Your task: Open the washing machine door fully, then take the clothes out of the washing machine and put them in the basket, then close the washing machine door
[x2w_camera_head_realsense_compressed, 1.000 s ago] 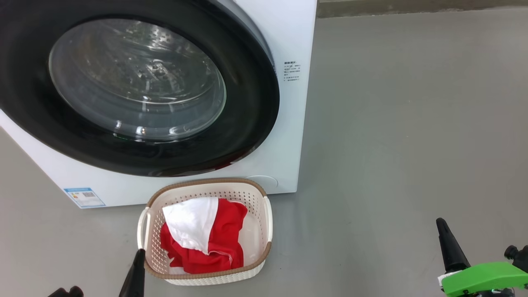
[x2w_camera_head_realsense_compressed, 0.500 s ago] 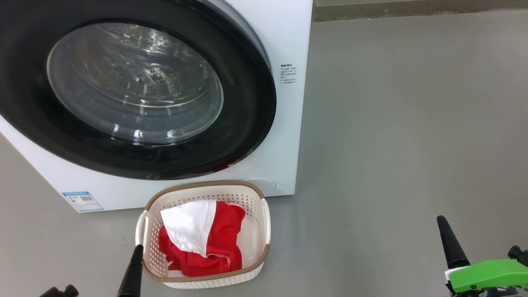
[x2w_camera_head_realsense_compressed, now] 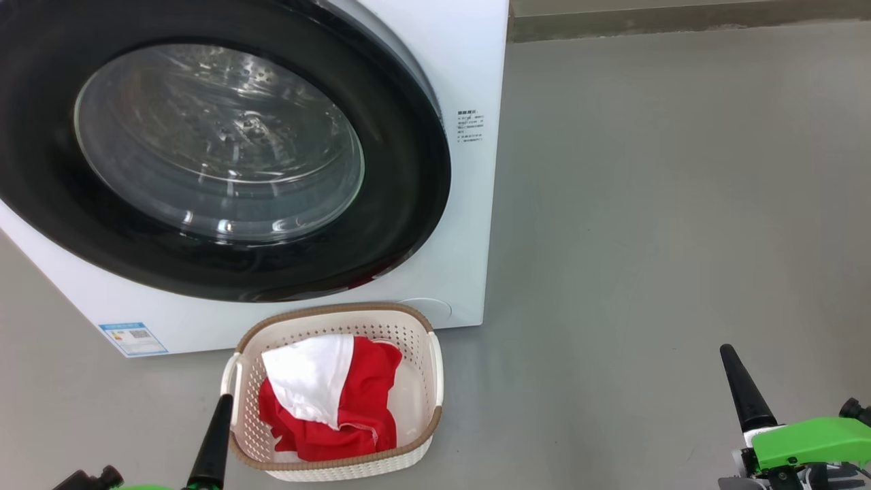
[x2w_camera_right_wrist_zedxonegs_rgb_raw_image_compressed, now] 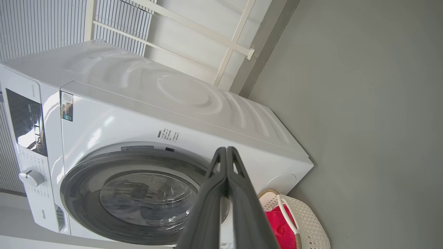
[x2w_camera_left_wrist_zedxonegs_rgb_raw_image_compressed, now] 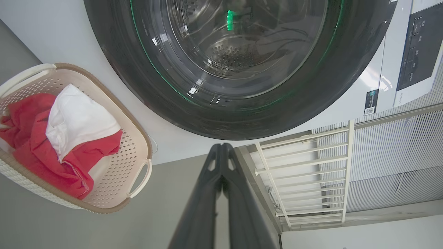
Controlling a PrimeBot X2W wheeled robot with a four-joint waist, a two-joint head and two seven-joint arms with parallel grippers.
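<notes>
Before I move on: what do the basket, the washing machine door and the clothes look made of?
The basket: moulded plastic by its look, matt cream with punched holes and a brown woven-look rim. The washing machine door: glossy black rim, likely plastic; its window is clear with sharp reflections, glass or clear plastic. The clothes: soft creased fabric, red and white.
</notes>
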